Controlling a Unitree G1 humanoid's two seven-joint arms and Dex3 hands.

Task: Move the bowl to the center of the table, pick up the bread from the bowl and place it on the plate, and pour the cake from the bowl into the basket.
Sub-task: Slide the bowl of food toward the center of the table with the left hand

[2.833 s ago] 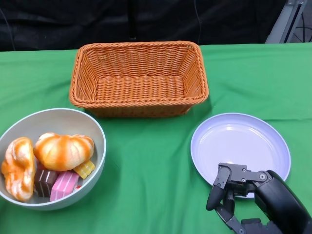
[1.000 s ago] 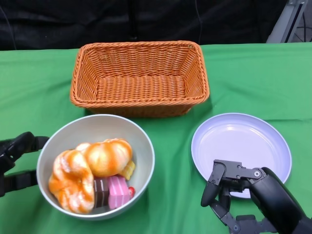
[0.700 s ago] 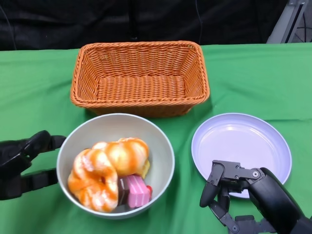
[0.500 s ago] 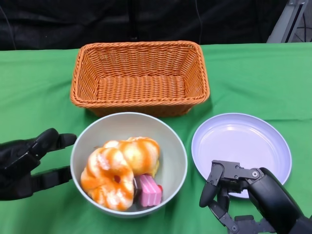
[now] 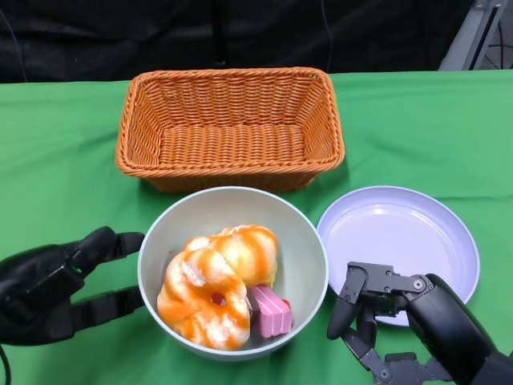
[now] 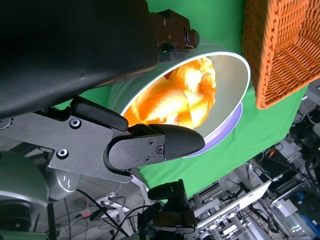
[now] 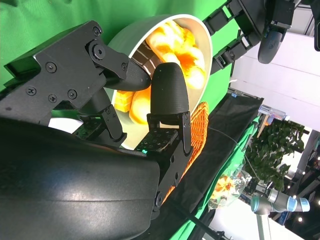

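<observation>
The grey bowl stands mid-table, just in front of the basket. In it lie two glazed orange breads and a pink cake; other cake pieces are mostly hidden under the bread. My left hand is raised at the bowl's left side, fingers spread and touching its outer wall. The left wrist view shows the bowl and bread just past those fingers. My right hand rests at the near rim of the lilac plate, fingers bent, holding nothing.
The empty wicker basket sits at the back centre, its front wall close to the bowl's far rim. The plate's left edge nearly meets the bowl's right side. Green cloth covers the table, with open cloth to the far left and far right.
My left hand came in from the left and slid the bowl rightward from the table's left edge to the centre. The right hand, basket and plate stayed put.
</observation>
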